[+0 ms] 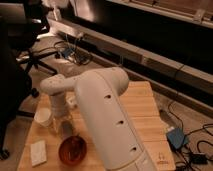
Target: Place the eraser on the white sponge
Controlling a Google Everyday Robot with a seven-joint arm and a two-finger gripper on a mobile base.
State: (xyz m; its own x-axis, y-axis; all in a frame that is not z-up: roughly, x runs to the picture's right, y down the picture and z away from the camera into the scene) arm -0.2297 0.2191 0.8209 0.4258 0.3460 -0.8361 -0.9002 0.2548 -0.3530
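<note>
Gripper: the gripper [61, 121] hangs low over the left half of the table [145, 107], under the bent white arm [102, 110] and just right of the cup [44, 116].
Grip: I cannot tell whether it is clamped on anything or let go.
Eraser: a grey block [67, 131] shows right under the gripper, between cup and bowl [73, 150]. I cannot tell whether it is lying on the wood or lifted just off it.
Sponge: the sponge [38, 152] lies flat at the near-left corner, just left of the bowl and apart from the eraser. The eraser is not yet on it.
Step in hand: probably taking hold of the eraser, or the very start of carrying it.
Doing it well: grip the block across its short side and lift it straight up above the bowl's rim. Swing near and left, passing between cup and bowl, then lower it flat onto the middle of the sponge before letting go.
Risk: the path is tight, so a low carry could clip the cup or the bowl. The thin pad may slide if it is pushed sideways.
Surface: a pale wooden top, flat, with plank seams.
Room: dim, with dark shelving [150, 35] along the far side. Cables [70, 50] lie on the floor far left, a blue box [176, 138] with leads sits on the floor at right, and a dark chair [22, 30] stands at left.
</note>
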